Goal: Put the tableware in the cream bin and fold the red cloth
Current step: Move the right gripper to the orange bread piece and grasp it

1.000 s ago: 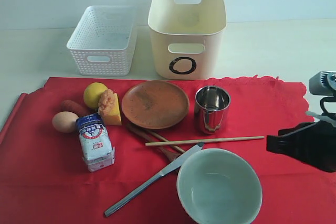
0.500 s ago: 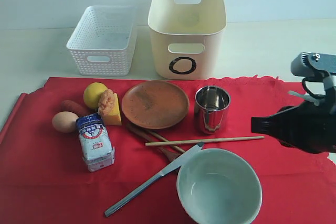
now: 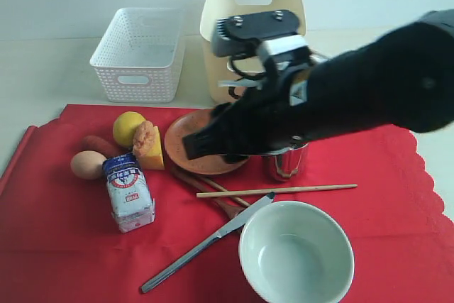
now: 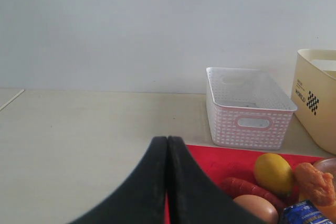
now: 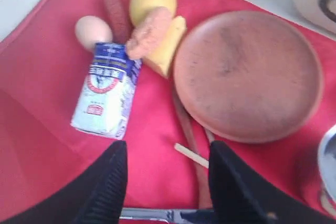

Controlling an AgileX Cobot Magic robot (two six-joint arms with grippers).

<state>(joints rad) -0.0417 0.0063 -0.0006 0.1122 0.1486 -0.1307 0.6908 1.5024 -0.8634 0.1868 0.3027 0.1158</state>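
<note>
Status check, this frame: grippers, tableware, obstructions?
Left gripper shut, empty. Right gripper open, empty, hovering near the brown plate. Cheese wedge crowds the plate's edge.

Frontal overview plus 2 wrist close-ups, lemon (image 4: 273, 173) seemingly common

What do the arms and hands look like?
Right arm: bulky and black, with a grey-and-white block with screws at the wrist and thin black cables looped beside it. Right hand: two black tapered fingers. Left hand: same black fingers.
</note>
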